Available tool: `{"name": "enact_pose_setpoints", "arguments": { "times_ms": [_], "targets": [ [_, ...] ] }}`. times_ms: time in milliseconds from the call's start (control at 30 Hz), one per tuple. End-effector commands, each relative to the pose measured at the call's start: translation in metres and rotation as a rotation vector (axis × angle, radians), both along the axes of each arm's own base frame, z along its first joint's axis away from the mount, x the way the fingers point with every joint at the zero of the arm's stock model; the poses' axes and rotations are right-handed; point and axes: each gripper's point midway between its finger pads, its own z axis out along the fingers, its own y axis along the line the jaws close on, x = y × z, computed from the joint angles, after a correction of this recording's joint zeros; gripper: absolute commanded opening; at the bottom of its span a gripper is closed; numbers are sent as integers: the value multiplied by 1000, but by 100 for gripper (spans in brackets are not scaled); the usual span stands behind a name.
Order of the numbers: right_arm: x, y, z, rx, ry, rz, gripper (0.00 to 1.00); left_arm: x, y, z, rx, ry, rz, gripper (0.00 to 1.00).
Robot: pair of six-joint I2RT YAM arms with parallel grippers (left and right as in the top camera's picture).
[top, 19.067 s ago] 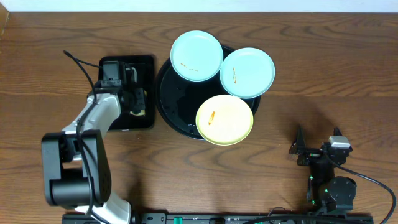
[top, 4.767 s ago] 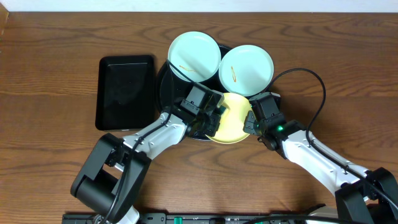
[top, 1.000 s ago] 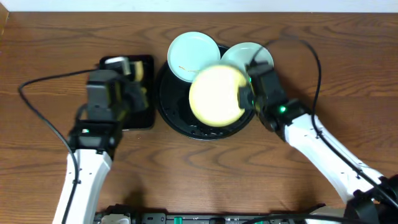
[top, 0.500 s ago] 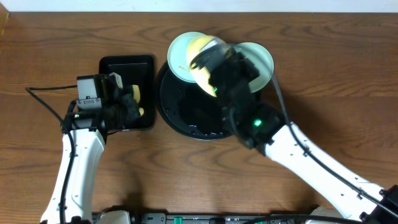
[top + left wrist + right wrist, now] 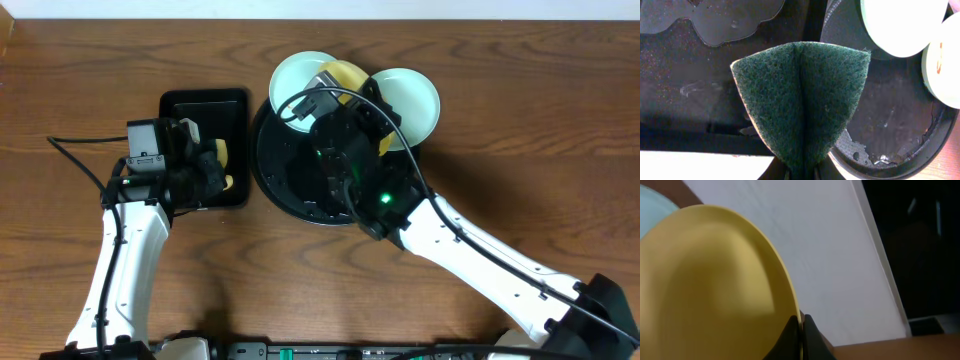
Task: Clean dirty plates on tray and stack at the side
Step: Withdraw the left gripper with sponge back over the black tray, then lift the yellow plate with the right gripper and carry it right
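Note:
My right gripper is shut on the rim of the pale yellow plate. It holds that plate raised and tipped on edge above the round black tray; from overhead only yellow slivers show past the wrist. Two mint-green plates lie on the tray's far rim, one left and one right, the right one with an orange smear. My left gripper hangs over the rectangular tray, shut on a folded green scouring sponge.
The small rectangular black tray lies left of the round tray, wet and glossy. Droplets sit on the round tray's floor. The right arm crosses the table from the near right. Bare wood surrounds both trays.
The right gripper has swung the yellow plate from flat over the tray to up on edge near the mint plates. The left arm with the sponge has shifted slightly beside the rectangular tray.

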Motion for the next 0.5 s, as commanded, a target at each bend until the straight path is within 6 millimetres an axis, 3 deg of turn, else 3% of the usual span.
{"name": "enact_pose_setpoints", "arguments": {
  "times_ms": [0, 167, 300, 367, 467],
  "targets": [
    [-3, -3, 17, 151, -68, -56, 1, 0, -1, 0, -7, 0, -17, 8],
    [-4, -17, 28, 338, -86, -76, 1, -1, -1, 0, -8, 7, -17, 8],
    [0, -28, 17, 562, 55, 9, 1, -3, -2, -1, -9, 15, -17, 8],
    [5, -48, 13, 690, 123, 5, 1, -3, -2, -1, -9, 17, -17, 8],
    [16, -95, 8, 875, 206, -28, 1, -3, -2, -1, -9, 17, -17, 8]
  ]
}}
